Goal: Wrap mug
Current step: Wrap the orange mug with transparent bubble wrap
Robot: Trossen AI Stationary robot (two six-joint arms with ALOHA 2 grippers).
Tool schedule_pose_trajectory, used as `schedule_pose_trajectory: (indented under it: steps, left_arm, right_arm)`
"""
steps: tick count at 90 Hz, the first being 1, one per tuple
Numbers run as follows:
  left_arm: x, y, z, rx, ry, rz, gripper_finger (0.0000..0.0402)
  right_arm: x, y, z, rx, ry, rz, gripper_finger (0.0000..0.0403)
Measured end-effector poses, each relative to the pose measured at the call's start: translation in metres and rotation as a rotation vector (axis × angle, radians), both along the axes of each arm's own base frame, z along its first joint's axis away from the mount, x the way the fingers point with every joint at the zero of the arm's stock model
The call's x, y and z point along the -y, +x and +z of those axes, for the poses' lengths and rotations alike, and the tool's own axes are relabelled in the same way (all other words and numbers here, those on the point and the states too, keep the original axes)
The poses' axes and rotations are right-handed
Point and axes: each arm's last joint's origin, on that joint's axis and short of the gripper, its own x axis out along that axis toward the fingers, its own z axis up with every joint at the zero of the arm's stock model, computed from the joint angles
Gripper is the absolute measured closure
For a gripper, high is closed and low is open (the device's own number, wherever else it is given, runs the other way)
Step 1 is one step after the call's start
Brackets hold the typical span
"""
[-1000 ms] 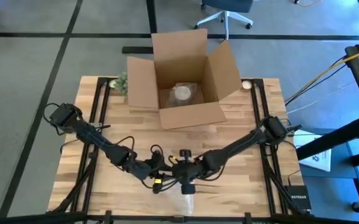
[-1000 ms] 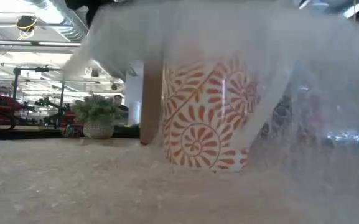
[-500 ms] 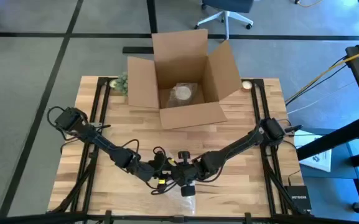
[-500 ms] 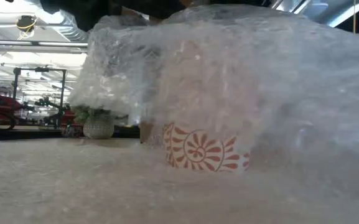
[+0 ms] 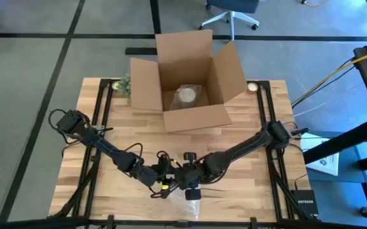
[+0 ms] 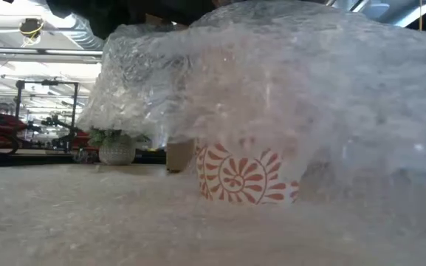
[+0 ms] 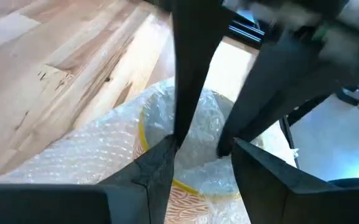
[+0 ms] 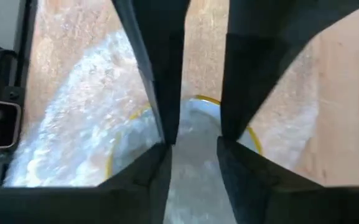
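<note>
both grippers fold bubble wrap down over the mug

from where i stand, the job now is to get the bubble wrap (image 6: 286, 81) down over the rim and keep it there. i'd say the way to do it well is to press the loose sheet low on both sides together, without tugging sideways, because the mug (image 6: 244, 176) stands upright and a lopsided pull could tip it. only the patterned base still shows under the wrap in the low view, so the bottom edge needs tucking next.

the mug sits at the near edge of the table (image 5: 247, 127), well apart from the cardboard box (image 5: 186, 76) at the far side. both arms meet right over it. the left gripper (image 7: 198, 146) hangs directly above the mug's mouth, its fingers a narrow gap apart with wrap bunched between them; i take it as pinching the sheet. the right gripper (image 8: 195, 140) is also straight above the yellow rim, fingers close together, though i can't tell whether they hold any wrap.
</note>
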Motion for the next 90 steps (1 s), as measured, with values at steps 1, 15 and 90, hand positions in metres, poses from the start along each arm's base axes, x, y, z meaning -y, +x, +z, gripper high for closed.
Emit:
schedule_pose_trajectory:
  steps: [1, 15, 90]
  left_arm:
    - [0.000, 0.000, 0.000, 0.000, 0.000, -0.001, 0.0257]
    - [0.000, 0.000, 0.000, 0.003, -0.002, -0.004, 0.0257]
    - [0.003, -0.001, 0.000, 0.006, -0.002, -0.008, 0.0257]
  right_arm:
    - [0.000, 0.000, 0.003, -0.004, -0.002, 0.000, 0.0271]
    - [0.001, -0.006, 0.038, -0.036, 0.005, 0.016, 0.0248]
    - [-0.019, -0.012, -0.029, 0.079, -0.073, 0.121, 0.0245]
